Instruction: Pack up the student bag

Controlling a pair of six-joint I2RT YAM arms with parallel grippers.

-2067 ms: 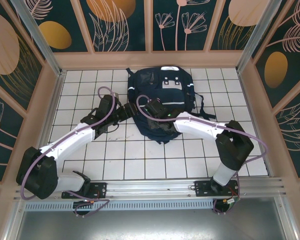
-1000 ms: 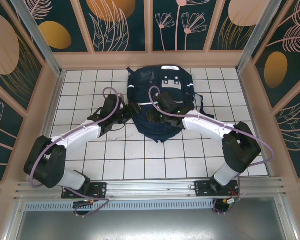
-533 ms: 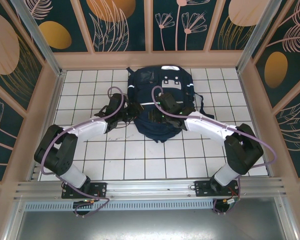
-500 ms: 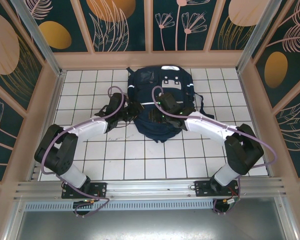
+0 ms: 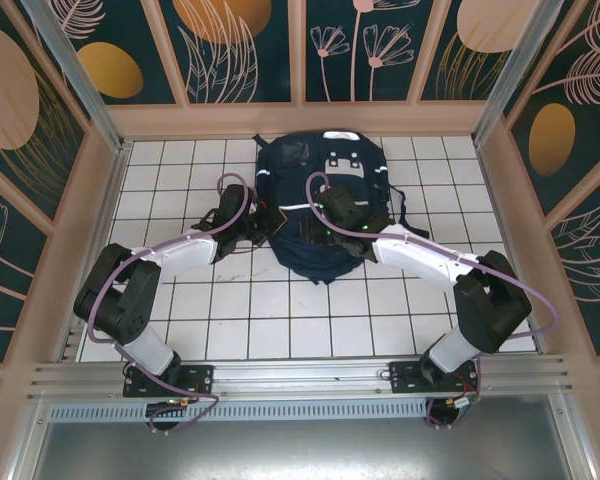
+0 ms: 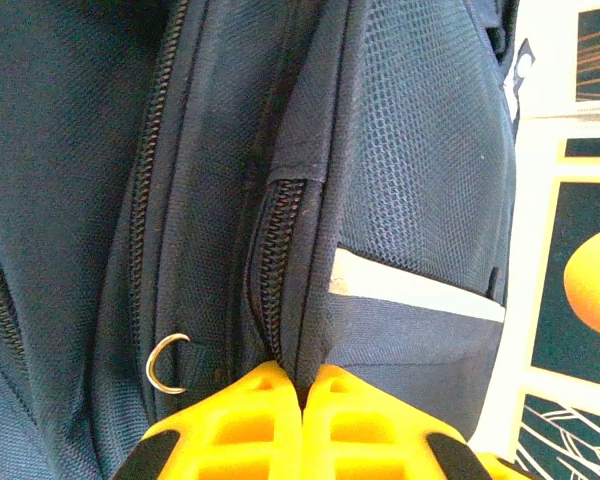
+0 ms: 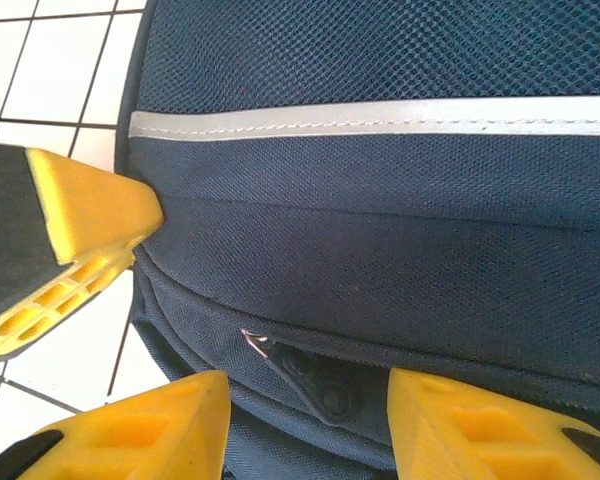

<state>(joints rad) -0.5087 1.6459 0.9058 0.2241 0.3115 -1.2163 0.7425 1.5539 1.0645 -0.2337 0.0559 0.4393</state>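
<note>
The student bag is a navy backpack lying flat on the far middle tiles, with a white reflective stripe across it. My left gripper is at the bag's left side. In the left wrist view it is shut, pinching a fold of the bag's fabric just beside a zipper. My right gripper rests over the bag's near part. It is open, and a dark zipper pull lies between its yellow fingertips without touching them.
A small metal ring hangs on the bag left of the pinched fold. Dark straps trail off the bag's right side. Wooden walls fence the white tiled table. The left gripper's finger shows close by in the right wrist view.
The left gripper has reached the bag's left side and shut on its fabric. The right gripper shifted slightly farther over the bag and stayed open.
</note>
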